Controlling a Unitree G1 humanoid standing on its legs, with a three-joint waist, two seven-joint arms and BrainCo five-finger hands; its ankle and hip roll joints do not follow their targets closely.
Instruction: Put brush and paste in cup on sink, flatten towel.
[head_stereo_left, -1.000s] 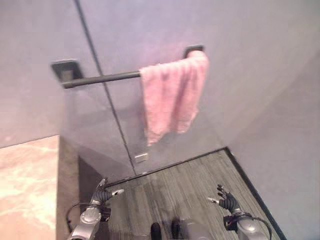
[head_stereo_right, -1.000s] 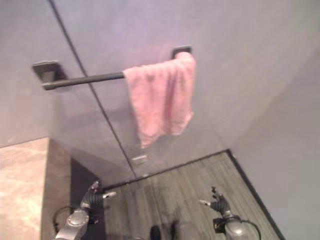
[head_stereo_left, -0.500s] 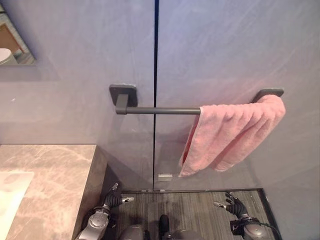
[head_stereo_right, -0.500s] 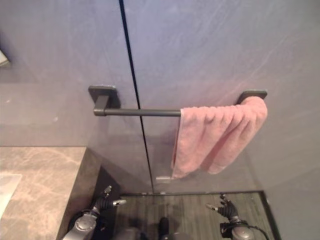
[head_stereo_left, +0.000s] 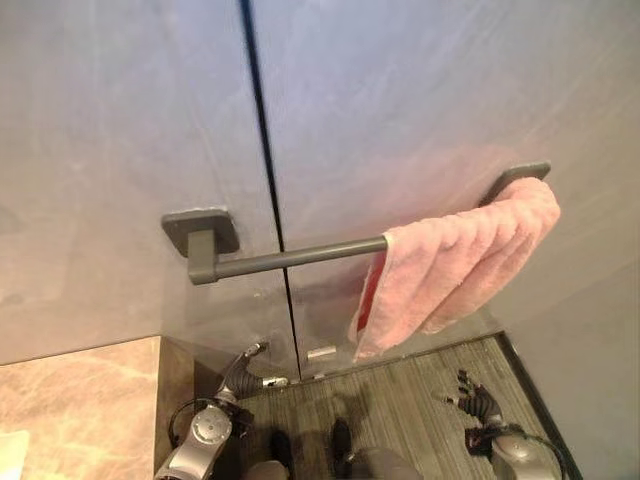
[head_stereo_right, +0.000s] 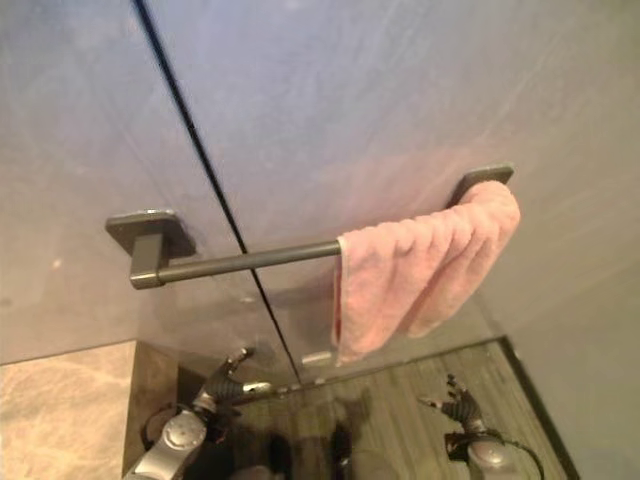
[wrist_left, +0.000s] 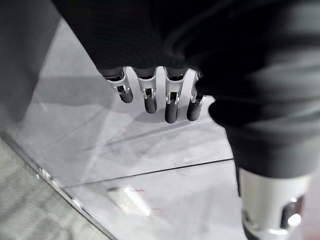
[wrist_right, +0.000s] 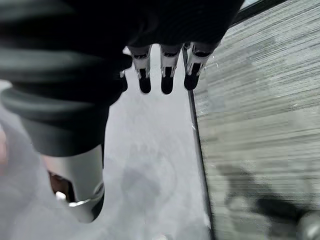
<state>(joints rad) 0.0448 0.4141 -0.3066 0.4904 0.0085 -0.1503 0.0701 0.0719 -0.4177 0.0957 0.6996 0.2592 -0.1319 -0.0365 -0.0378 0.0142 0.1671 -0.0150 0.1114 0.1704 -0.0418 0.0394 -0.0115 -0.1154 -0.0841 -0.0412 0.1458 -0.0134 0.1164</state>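
Observation:
A pink towel (head_stereo_left: 452, 262) hangs bunched over the right end of a dark wall rail (head_stereo_left: 290, 259), gathered against the rail's right bracket. My left hand (head_stereo_left: 238, 372) hangs low at the lower left, fingers relaxed and holding nothing; its fingers (wrist_left: 170, 102) point toward the grey wall in the left wrist view. My right hand (head_stereo_left: 478, 397) hangs low at the lower right over the floor, fingers spread and empty, and its fingers (wrist_right: 167, 75) show past the dark cover in the right wrist view.
A marble counter (head_stereo_left: 80, 410) lies at the lower left. The grey wall has a dark vertical seam (head_stereo_left: 262, 160) behind the rail. Grey striped flooring (head_stereo_left: 400, 400) runs between my hands, with a corner wall on the right.
The whole picture has swung and tilted, so the camera moved; the rail and towel now slant. Both hands stay low and empty, the left raised slightly.

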